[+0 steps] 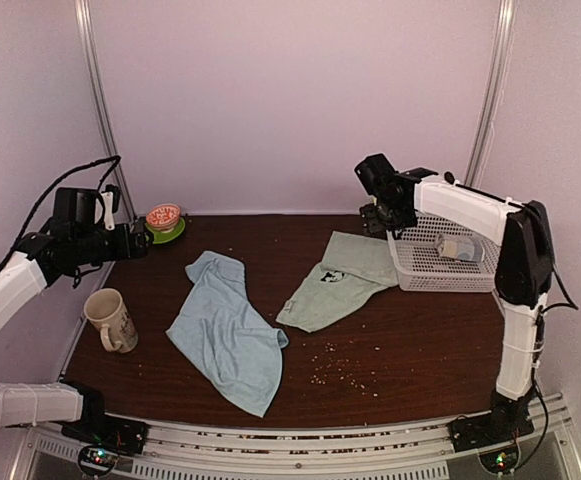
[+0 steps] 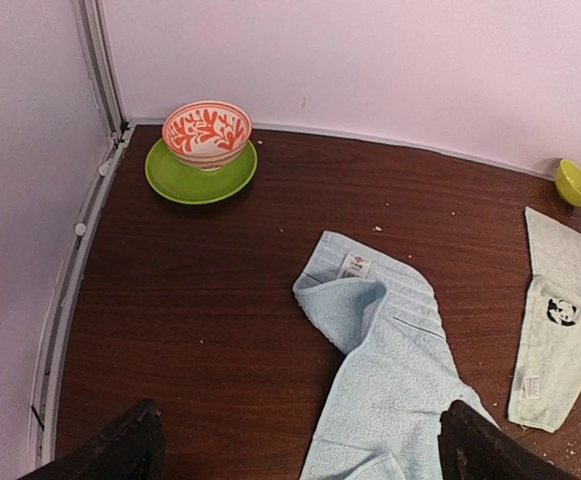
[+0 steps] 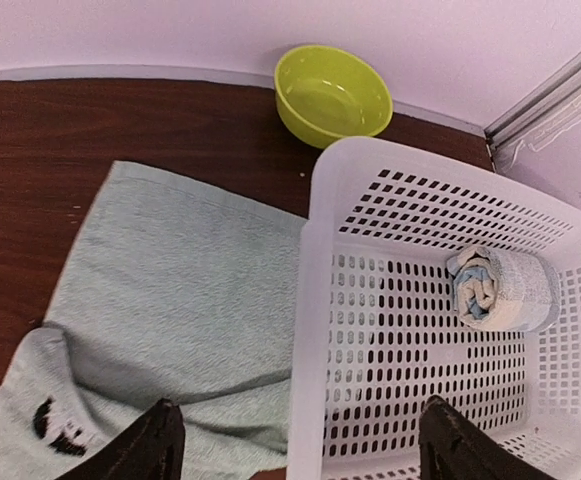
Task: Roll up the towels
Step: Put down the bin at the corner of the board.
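Dark table (image 1: pixel 440 330) — blue towel (image 1: pixel 228 330) and green towel (image 1: pixel 340 280) lie loose, unrolled.

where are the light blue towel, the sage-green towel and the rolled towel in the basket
light blue towel (image 1: pixel 228 335), top external view, middle of the cloth
sage-green towel (image 3: pixel 170 290), right wrist view, flat part above the dark mark
rolled towel (image 3: pixel 508 290), right wrist view, side of the roll

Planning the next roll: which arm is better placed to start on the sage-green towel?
Right. The right gripper hangs open above the sage-green towel, where it meets the basket. The left gripper, also open, is far left, with the light blue towel between.
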Available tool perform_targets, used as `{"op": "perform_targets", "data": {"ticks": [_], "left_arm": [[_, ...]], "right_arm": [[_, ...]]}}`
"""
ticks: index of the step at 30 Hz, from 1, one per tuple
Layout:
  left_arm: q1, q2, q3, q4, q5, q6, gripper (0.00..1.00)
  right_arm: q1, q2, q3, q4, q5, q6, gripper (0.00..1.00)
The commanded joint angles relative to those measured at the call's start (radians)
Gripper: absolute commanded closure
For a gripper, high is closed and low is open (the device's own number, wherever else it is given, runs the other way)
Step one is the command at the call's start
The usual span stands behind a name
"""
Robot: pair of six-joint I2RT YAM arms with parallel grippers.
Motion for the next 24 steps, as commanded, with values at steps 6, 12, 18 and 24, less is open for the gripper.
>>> {"op": "perform_targets", "data": {"ticks": [6, 12, 18, 24], "left_arm": [[0.009, -0.016, 0.009, 0.028, 0.062, 0.013, 0.02], [0.009, -0.009, 0.009, 0.023, 0.064, 0.014, 0.02], [0.009, -0.001, 0.014, 0.019, 0.073, 0.009, 0.03], [0.009, 0.001, 0.019, 0.018, 0.100, 0.006, 0.03]], "right_arm": [[0.276, -0.112, -0.162, 0.107, -0.172, 0.088, 0.31], [0.297, 0.073, -0.079, 0.129, -0.237, 0.193, 0.37], [0.339, 0.195, 0.008, 0.091, -0.308, 0.240, 0.35], [0.400, 0.245, -0.004, 0.051, -0.307, 0.234, 0.30]]}}
